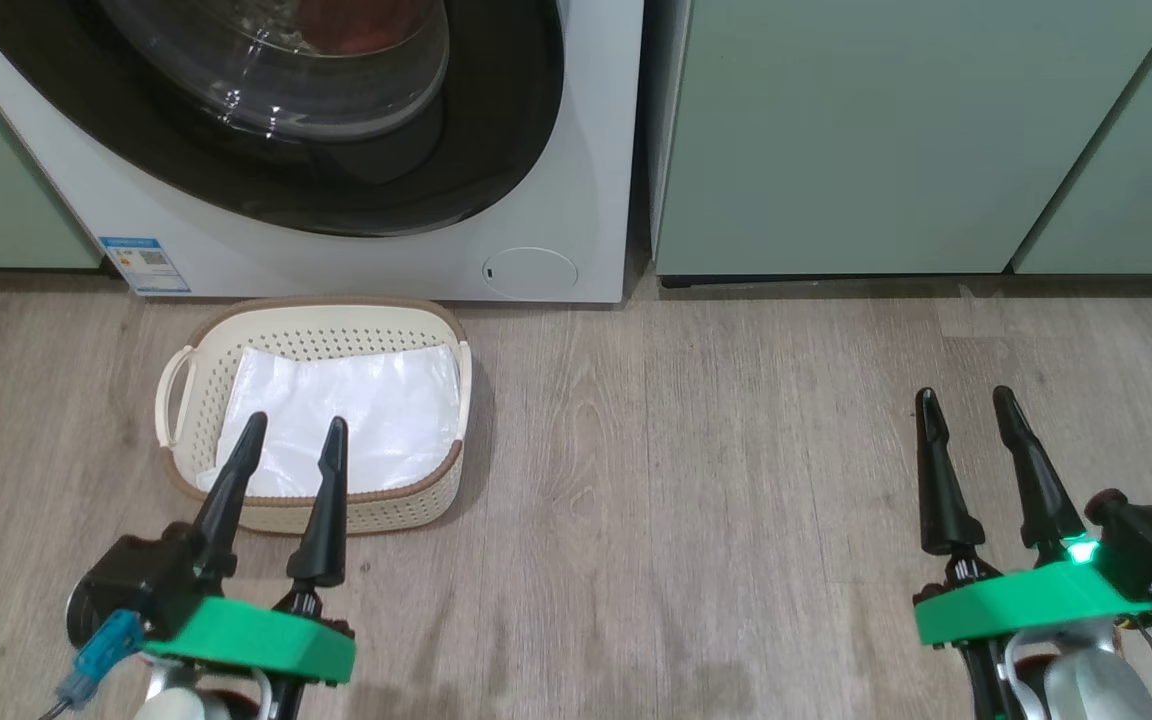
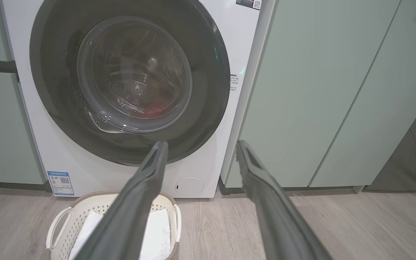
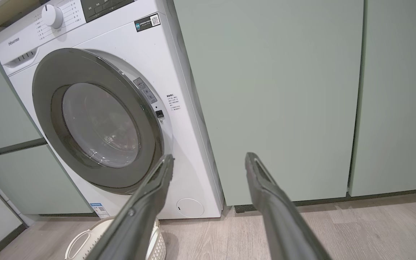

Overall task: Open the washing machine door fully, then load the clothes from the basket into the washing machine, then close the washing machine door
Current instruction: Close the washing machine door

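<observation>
Found left pincer released and empty, hanging above the basket. Found right pincer likewise released and empty, over bare floor, well apart. Noted clothes as a red patch behind the glass of the washing machine door, inside the drum; saw only a white sheet in the basket. Judged door ajar, standing off the washing machine at the latch side in the right wrist view. Risk: springing open through an uncaught latch. Also: knocking the basket by lowering the left arm.
</observation>
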{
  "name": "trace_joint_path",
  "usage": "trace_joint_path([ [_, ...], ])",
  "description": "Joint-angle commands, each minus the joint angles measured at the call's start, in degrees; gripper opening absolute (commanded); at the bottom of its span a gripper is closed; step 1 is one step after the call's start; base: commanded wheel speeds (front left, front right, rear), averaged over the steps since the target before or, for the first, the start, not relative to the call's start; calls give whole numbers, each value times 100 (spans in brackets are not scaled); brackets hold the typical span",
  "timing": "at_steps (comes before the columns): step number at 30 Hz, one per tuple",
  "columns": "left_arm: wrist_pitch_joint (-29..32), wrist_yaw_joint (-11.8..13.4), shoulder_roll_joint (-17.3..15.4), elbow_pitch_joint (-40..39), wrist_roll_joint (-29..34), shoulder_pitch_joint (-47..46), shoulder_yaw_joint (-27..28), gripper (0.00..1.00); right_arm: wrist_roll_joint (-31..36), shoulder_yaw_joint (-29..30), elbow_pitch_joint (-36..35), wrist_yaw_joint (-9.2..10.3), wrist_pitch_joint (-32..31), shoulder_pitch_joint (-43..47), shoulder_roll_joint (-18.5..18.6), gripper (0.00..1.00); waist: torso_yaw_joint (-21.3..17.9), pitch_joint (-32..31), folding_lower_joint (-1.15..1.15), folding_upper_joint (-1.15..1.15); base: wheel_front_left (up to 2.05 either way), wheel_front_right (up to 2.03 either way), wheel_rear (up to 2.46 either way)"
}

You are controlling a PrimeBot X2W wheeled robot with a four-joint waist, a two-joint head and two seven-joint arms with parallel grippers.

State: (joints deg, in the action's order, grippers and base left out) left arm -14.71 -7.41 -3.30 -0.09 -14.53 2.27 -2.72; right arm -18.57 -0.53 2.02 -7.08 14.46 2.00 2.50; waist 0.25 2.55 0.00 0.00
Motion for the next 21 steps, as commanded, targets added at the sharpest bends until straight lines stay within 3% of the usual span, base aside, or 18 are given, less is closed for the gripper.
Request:
trace_joint_path([
  [1, -29, -7, 17, -176, 55, -242, 170, 100, 48, -152, -166, -41, 54, -154, 38, 100, -2, -4, 0, 0, 0, 0, 0],
  [16, -29, -7, 30, -201, 64, -233, 152, 100, 211, -111, -201, -41, 54, -139, 38, 100, 22, 16, 0, 0, 0, 0, 0],
  [17, -29, -7, 32, -204, 61, -240, 141, 100, 215, -136, -179, -41, 54, -128, 38, 89, 38, 24, 0, 0, 0, 0, 0],
  [18, -29, -7, 32, -208, 60, -247, 129, 100, 214, -133, -177, -41, 54, -126, 38, 3, 50, 36, 0, 0, 0, 0, 0],
  [21, -29, -7, 34, -225, 61, -292, 83, 100, 290, -198, -218, -41, 54, -140, 38, 0, 99, 112, 0, 0, 0, 0, 0],
])
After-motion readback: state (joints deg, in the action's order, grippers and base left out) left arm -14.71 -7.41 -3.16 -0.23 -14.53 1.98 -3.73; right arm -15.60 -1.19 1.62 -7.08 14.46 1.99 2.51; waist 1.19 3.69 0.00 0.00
